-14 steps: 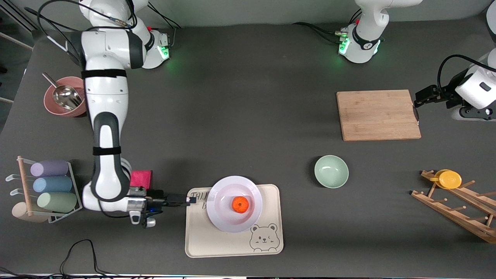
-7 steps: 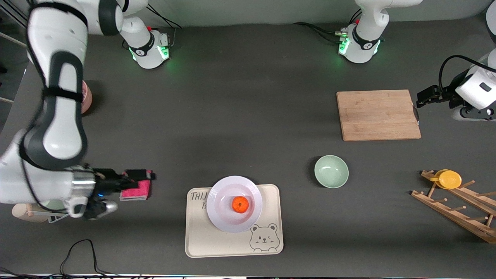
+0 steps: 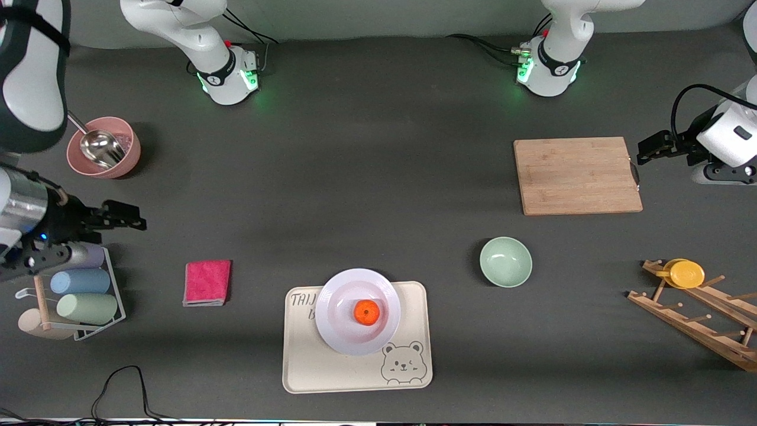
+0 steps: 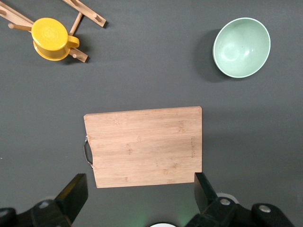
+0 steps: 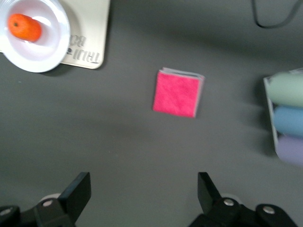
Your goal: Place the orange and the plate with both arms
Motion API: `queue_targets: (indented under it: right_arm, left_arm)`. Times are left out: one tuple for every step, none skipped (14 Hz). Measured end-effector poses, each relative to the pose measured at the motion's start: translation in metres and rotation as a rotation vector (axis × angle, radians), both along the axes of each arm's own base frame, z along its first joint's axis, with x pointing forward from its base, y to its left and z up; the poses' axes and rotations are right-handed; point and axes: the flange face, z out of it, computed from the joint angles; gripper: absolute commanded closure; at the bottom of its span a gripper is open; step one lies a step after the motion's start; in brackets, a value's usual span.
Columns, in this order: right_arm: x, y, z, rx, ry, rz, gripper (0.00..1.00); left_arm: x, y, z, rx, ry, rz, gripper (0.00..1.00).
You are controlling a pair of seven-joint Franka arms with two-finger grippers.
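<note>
On the tray [image 3: 307,367], nearest the camera, the plate [image 3: 340,331] is set, the orange [image 3: 366,312] lying on it. Farther off, the right gripper [image 3: 127,216] is held open, seemingly above bare table; the left gripper [image 3: 644,152] is open beside the board [image 3: 576,176].

The cream tray [image 3: 307,367] carries printed letters – only "THIN" and a "B" below can be read – the plate [image 3: 337,331] covers the rest.
</note>
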Motion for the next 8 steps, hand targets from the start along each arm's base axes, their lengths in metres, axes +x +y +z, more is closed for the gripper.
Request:
queue_targets:
  right_arm:
    - [-0.010, -0.003, 0.008, -0.005, -0.007, -0.022, 0.00]
    - [-0.020, -0.009, 0.014, -0.005, -0.014, -0.039, 0.00]
    - [-0.029, -0.017, 0.020, -0.007, -0.018, -0.050, 0.00]
    - [-0.036, -0.023, 0.025, -0.021, -0.022, -0.056, 0.00]
    - [-0.041, -0.028, 0.030, -0.037, -0.028, -0.059, 0.00]
    - [-0.045, -0.030, 0.034, -0.049, -0.033, -0.060, 0.00]
    - [-0.047, -0.030, 0.036, -0.053, -0.036, -0.062, 0.00]
    - [-0.048, -0.030, 0.037, -0.055, -0.036, -0.067, 0.00]
  left_arm:
    - [0.000, 0.001, -0.001, 0.000, 0.001, 0.001, 0.00]
    - [0.001, 0.001, -0.001, 0.000, 0.003, 0.002, 0.00]
    - [0.001, 0.001, -0.002, 0.000, 0.004, 0.002, 0.00]
    - [0.001, 0.001, -0.003, 0.000, 0.005, 0.002, 0.00]
    - [0.001, 0.001, -0.003, 0.000, 0.006, 0.003, 0.00]
    - [0.001, 0.001, -0.003, 0.000, 0.006, 0.003, 0.00]
    - [0.002, 0.001, -0.004, 0.000, 0.007, 0.003, 0.00]
    - [0.002, 0.001, -0.004, 0.000, 0.007, 0.003, 0.00]
